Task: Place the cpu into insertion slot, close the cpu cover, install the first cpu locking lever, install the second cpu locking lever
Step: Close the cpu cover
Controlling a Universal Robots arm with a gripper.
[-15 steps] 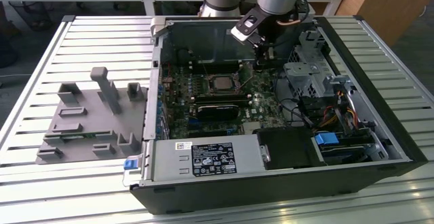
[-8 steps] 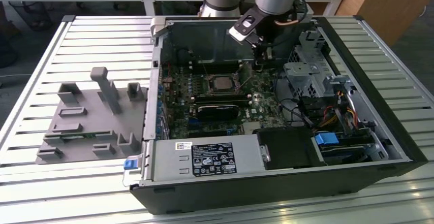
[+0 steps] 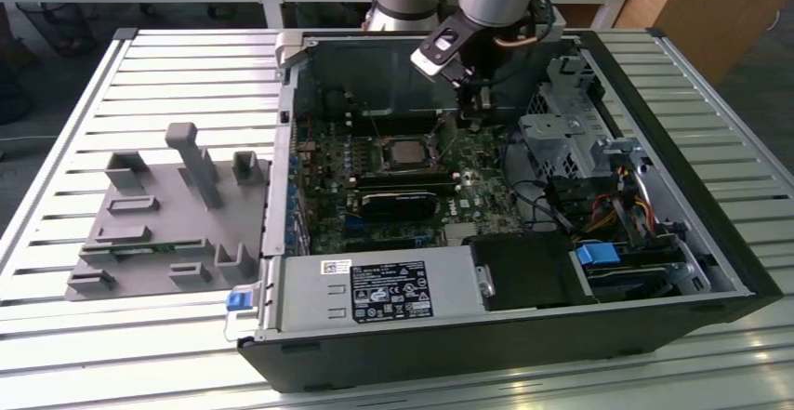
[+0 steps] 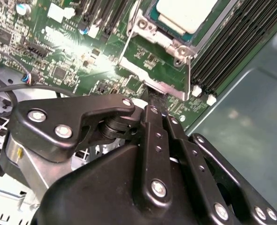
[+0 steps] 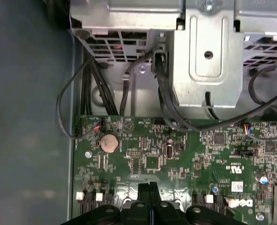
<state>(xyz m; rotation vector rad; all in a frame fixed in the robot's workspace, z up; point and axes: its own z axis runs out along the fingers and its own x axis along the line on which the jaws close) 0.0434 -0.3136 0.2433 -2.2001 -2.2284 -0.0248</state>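
Your gripper [image 3: 477, 112] hangs inside the open computer case [image 3: 694, 243], which lies on the slatted tabletop [image 3: 125, 336] toward its edge at the exterior view's right. In both wrist views the jaws are closed tip to tip, and you can make out nothing between them. In the second wrist view the fingertips [image 4: 155, 99] meet a silvery metal strip [image 4: 152, 80] at the side of the insertion slot [image 3: 407, 154]. You cannot tell whether they press it or only touch it.

The cpu [image 4: 185, 13] lies in that slot, pale face up. Part of the cpu cover [image 4: 169, 42] runs along its edge, but you cannot tell if it is fully down. The slot sits on the green circuit board [image 5: 185, 159], just beside the long black memory slots [image 4: 232, 42]. The grey power supply box [image 3: 372, 289] sits at the case's near side. A grey fixture tray [image 3: 162, 215] lies on the tabletop beside the case.
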